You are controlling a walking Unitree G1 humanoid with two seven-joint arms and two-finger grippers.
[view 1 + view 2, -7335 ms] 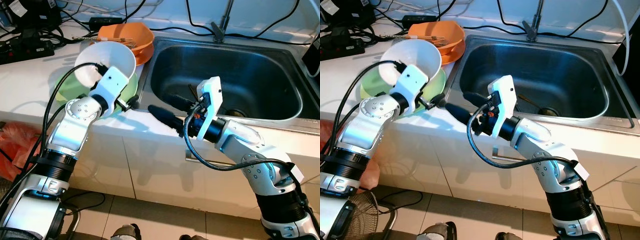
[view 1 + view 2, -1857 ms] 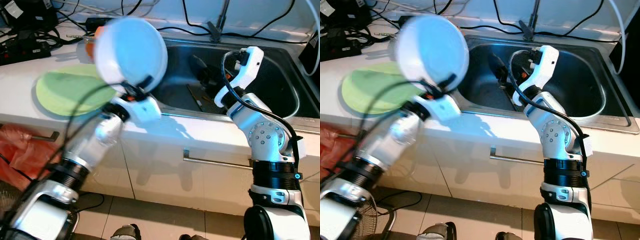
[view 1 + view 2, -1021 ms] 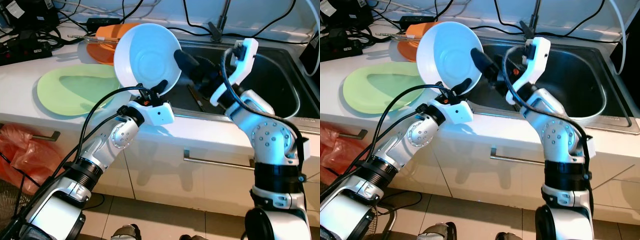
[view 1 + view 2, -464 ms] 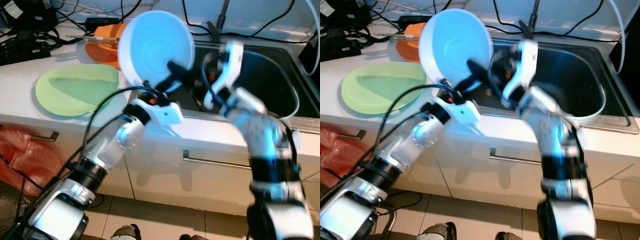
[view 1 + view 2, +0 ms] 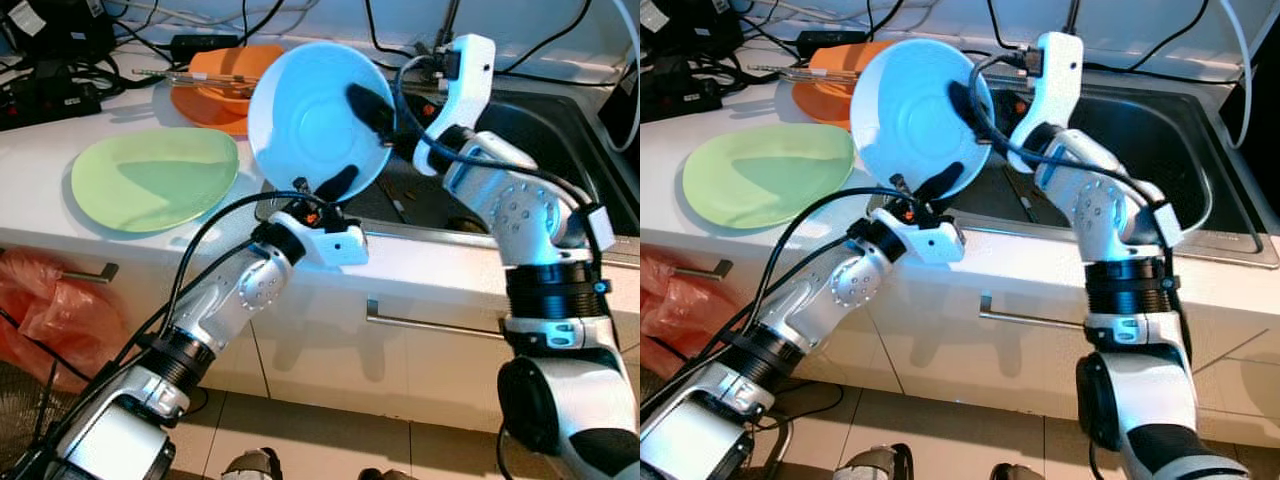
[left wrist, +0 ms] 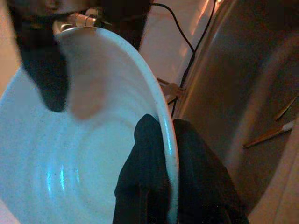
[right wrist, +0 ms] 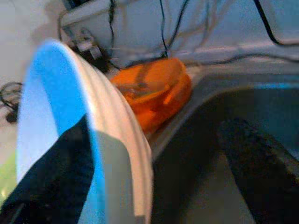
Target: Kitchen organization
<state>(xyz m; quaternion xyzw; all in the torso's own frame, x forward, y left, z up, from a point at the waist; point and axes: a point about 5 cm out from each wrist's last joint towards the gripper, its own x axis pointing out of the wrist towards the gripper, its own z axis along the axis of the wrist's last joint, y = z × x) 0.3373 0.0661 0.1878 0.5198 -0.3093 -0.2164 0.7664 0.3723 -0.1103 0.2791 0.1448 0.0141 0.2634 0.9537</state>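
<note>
left gripper [image 5: 335, 185] fingers clamp the rim of the white bowl [image 5: 315, 115], right gripper [image 7: 154, 163] fingers straddle its opposite rim unclosed; judged rigid, slippery, breakable: hold by the rim.

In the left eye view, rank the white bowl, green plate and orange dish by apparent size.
1. Green plate and white bowl: about alike; the bowl is raised nearer the camera, so unsure.
2. Orange dish: smallest, partly hidden behind the bowl.

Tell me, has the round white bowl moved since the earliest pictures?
Yes. The round white bowl has gone from above the green plate toward the steel sink.
</note>
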